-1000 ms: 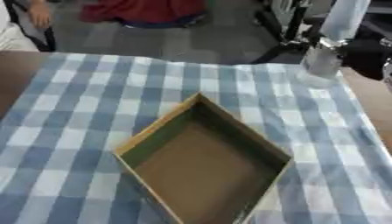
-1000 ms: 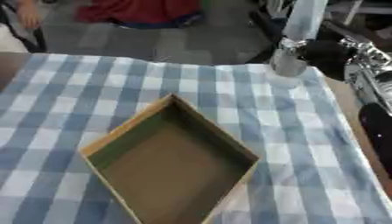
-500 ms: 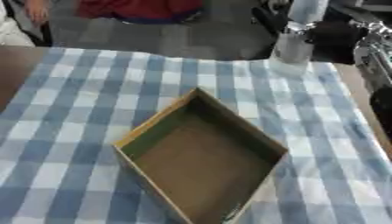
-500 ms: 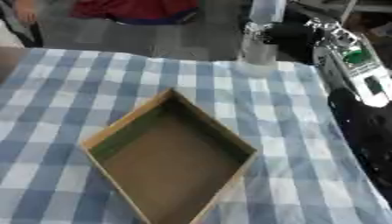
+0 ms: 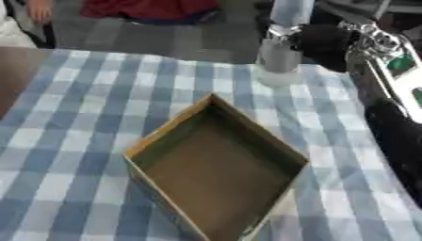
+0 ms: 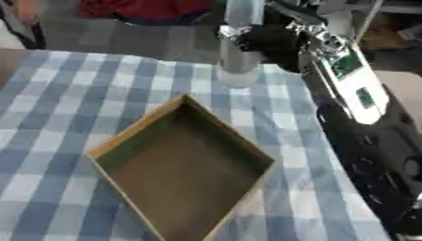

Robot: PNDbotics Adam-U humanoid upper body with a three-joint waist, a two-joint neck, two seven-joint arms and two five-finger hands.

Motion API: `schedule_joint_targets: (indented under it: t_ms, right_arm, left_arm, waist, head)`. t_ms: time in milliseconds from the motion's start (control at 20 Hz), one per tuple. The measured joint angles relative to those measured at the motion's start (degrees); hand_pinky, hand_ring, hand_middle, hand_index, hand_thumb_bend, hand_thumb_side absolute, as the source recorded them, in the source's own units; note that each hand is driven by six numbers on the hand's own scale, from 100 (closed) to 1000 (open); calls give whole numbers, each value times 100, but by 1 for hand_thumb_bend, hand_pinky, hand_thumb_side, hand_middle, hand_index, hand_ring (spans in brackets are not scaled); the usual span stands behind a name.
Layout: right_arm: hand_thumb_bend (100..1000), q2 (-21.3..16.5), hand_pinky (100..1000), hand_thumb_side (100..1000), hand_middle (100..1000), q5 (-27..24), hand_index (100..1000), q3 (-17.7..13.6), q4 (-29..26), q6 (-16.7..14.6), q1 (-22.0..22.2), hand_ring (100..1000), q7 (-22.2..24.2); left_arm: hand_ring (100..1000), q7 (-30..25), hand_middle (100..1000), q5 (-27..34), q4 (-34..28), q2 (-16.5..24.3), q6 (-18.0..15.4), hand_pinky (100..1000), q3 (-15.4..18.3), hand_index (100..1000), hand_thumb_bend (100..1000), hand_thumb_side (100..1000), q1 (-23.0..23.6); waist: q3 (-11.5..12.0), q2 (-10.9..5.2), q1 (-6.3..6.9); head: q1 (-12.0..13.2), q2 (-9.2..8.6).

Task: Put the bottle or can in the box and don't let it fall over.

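An open, empty brown cardboard box (image 5: 168, 126) lies cornerwise on the blue checked cloth. Beyond its far corner a clear bottle (image 5: 280, 52) with a pale upper part stands upright, its base at or just above the cloth. My right hand (image 5: 323, 40), black, is shut on the bottle from the right side. Its arm comes in along the right edge of the view. How the fingers lie behind the bottle is hidden. My left hand shows in no view.
The checked cloth (image 5: 74, 117) covers the table, with bare brown tabletop (image 5: 12, 70) at the far left. My right forearm (image 6: 354, 103), silver and black, lies over the cloth's right side, close to the box's right corner.
My right hand has carried the bottle leftward from the cloth's far right edge to a spot just behind the box's far corner. The bottle has stayed upright and the box has not moved.
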Motion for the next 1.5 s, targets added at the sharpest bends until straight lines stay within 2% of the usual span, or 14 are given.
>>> schedule_joint_targets:
  t_ms: [200,450,750,1000,1100,1150,1200,1300,1350,1400,1500]
  right_arm:
    - [100,241,890,100,1000,-4,109,133,-405,243,214,1000,-308]
    - [100,482,888,100,1000,-92,112,281,-745,356,402,1000,-747]
    - [100,588,888,100,1000,-196,123,553,-886,269,508,1000,-1080]
    - [100,651,886,100,1000,-83,133,763,-810,162,612,1000,-1015]
    - [100,677,882,100,1000,-43,175,805,-755,81,647,1000,-962]
    - [108,678,879,100,1000,-24,205,822,-731,20,648,1000,-926]
    - [174,678,875,100,1000,10,289,828,-706,-54,654,1000,-882]
    - [265,675,872,100,1000,111,498,830,-658,-230,681,1000,-776]
    - [279,671,872,100,1000,179,594,830,-632,-337,694,1000,-717]
    - [316,655,875,100,1000,257,735,830,-613,-453,696,1000,-652]
    - [309,577,879,100,1000,438,836,829,-586,-719,725,1000,-487]
  left_arm:
    - [637,144,775,-1,43,-1,-3,1000,93,912,100,622,8]
    - [637,282,775,-1,73,-3,-15,1000,185,912,100,624,8]
    - [637,364,775,-9,103,-4,-47,1000,252,912,100,627,27]
    - [636,371,775,-21,105,-4,-57,1000,263,912,100,630,37]
    - [636,368,775,-24,105,-4,-58,1000,263,912,100,630,37]
    - [636,365,775,-25,105,-4,-58,1000,263,912,100,631,37]
    - [636,361,775,-26,105,-5,-57,1000,263,912,100,630,37]
    - [636,348,775,-30,106,-5,-56,1000,263,913,100,630,37]
    - [636,341,775,-35,106,-5,-57,1000,263,913,100,631,37]
    - [636,336,775,-43,106,-5,-59,1000,263,913,100,631,37]
    - [636,327,775,-59,107,-5,-64,1000,263,913,100,631,41]
  waist:
    - [-6,1,0]
    - [-2,26,0]
    - [32,76,-7]
    - [34,101,-35]
    - [34,104,-35]
    - [34,105,-35]
    - [34,105,-35]
    - [33,105,-35]
    - [30,105,-35]
    - [26,105,-35]
    - [17,105,-34]
  head:
    - [3,0]
    - [6,-1]
    - [9,0]
    - [43,0]
    - [57,0]
    - [59,0]
    - [61,0]
    - [65,0]
    - [67,0]
    - [69,0]
    - [80,0]
